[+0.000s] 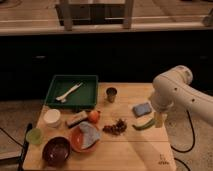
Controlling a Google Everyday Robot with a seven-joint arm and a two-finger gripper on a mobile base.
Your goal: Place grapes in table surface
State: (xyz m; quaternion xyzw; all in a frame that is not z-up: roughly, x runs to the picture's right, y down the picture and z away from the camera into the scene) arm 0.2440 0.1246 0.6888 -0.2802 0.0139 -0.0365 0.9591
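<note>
The grapes point(116, 127), a small dark purple-brown cluster, lie on the light wooden table surface point(130, 150) near its middle. They sit between an orange fruit point(93, 116) on the left and a green curved pod point(145, 124) on the right. My gripper point(159, 119) hangs down from the white arm point(175, 90) at the table's right edge. It is just right of the pod and well apart from the grapes. Nothing shows in it.
A green tray point(92, 80) with a white utensil point(69, 91) stands at the back left. A metal cup point(111, 94) and a blue sponge point(142, 108) are behind the grapes. An orange plate with a cloth point(85, 136), a dark bowl point(56, 150) and two small cups point(52, 117) are front left.
</note>
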